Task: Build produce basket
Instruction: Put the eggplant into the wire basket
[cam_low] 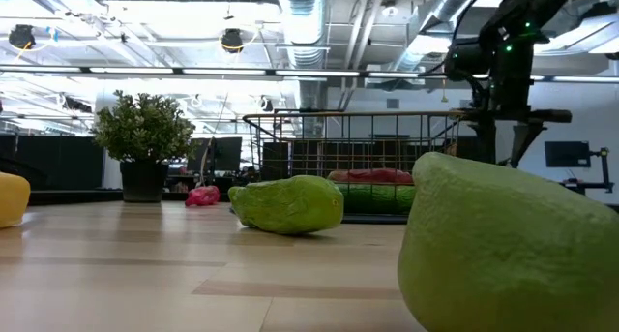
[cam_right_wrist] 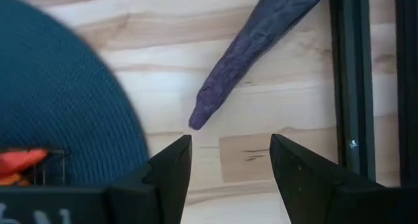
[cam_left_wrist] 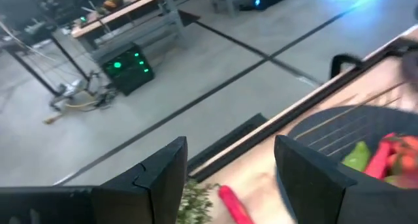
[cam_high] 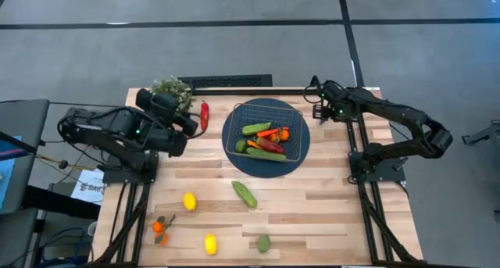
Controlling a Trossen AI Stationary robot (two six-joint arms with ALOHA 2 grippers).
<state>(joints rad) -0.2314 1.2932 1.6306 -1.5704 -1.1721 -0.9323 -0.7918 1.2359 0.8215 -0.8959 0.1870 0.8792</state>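
Round dark blue mat (cam_high: 301, 152) mid-table; bushy potted plant (cam_high: 173, 89) at far left edge.

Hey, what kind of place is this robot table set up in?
Probably an industrial lab or workshop, not a kitchen. The low view shows exposed silver ceiling ducts and hanging lamps; the left wrist view shows a grey concrete floor with dark taped lines and a workbench cluttered with equipment.

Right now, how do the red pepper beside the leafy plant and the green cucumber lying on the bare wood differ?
The long red pepper lies at the table's far edge beside the leafy plant, slim and pointing front to back. The green cucumber lies mid-table in front of the round dark blue mat, thicker and slanted. Both remain outside the wire basket, on bare wood.
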